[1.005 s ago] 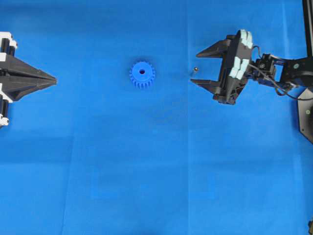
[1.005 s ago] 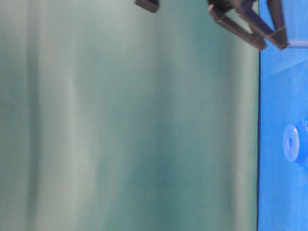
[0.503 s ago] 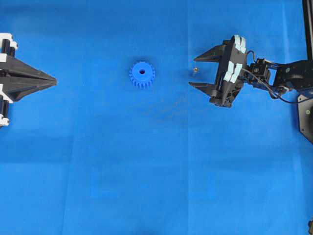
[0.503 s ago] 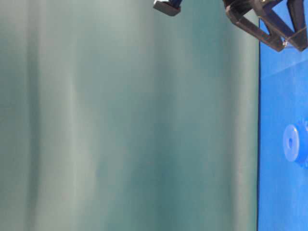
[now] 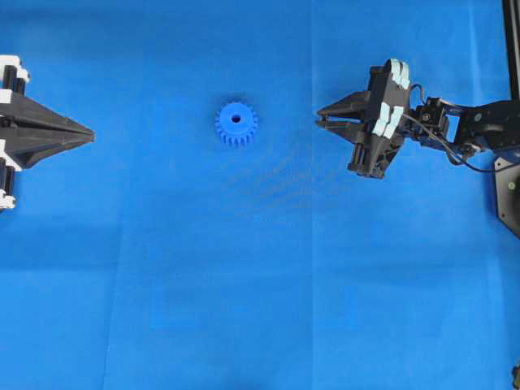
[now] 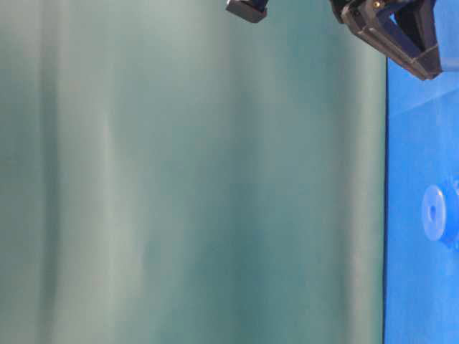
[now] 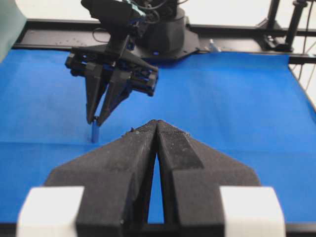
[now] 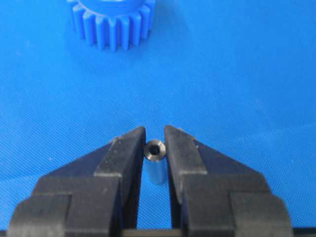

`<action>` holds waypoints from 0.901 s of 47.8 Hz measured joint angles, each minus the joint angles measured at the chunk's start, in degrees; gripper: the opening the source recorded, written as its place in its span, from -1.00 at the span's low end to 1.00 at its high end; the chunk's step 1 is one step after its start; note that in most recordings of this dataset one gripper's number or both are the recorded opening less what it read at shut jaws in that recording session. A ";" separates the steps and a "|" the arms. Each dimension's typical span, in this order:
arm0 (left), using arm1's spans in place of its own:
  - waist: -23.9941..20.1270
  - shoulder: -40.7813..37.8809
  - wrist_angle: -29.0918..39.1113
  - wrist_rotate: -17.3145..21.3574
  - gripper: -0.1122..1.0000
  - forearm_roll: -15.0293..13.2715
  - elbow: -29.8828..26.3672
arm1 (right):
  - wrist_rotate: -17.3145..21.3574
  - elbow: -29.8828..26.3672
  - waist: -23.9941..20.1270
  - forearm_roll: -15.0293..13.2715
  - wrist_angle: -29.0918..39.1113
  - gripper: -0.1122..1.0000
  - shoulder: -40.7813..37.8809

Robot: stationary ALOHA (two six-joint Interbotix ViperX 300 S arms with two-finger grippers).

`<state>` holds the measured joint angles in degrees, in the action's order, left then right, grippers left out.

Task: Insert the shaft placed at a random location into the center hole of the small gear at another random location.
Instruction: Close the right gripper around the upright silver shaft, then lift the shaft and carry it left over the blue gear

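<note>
The shaft (image 8: 155, 162) stood upright on the blue surface (image 5: 260, 284), pinched between the fingertips of the right claw (image 8: 155, 143), its hollow top end showing just above them. Half a second before, those fingers had been spread wide with the pin loose between them; here they had clamped in on it. In the overhead view the closed tips of the right claw (image 5: 322, 116) hid the pin entirely. That read as the grasp made, with lifting the likely next step.

The small gear (image 5: 236, 123) lay flat, apart from the pin toward the middle of the surface, its center hole (image 5: 236, 119) facing up and unobstructed. It had not moved. From the right wrist view the gear (image 8: 111, 22) sat straight ahead of the claw.

The left claw (image 7: 156, 129) was clenched on nothing, parked at the far left edge, unchanged.
</note>
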<state>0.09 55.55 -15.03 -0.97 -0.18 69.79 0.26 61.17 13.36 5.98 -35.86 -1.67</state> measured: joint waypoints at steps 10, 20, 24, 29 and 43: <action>-0.09 0.00 0.00 0.00 -0.79 0.09 -0.09 | 0.00 0.09 0.00 0.00 0.18 -0.75 0.26; -0.18 0.00 0.09 0.00 -0.79 0.00 -0.09 | 0.00 -0.09 0.26 0.09 4.75 -0.75 4.83; -0.18 0.00 0.26 0.00 -0.79 0.00 0.00 | -0.09 -0.62 0.62 0.09 7.82 -0.75 7.91; -0.18 0.00 0.26 0.00 -0.79 0.00 0.00 | -0.18 -1.32 0.70 0.09 11.07 -0.75 10.99; -0.18 0.00 0.26 0.00 -0.79 0.00 -0.09 | -0.26 -1.58 0.79 0.09 12.92 -0.75 12.66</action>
<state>-0.09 55.55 -14.77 -0.97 -0.18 69.70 0.00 59.59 14.15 6.06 -22.94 10.99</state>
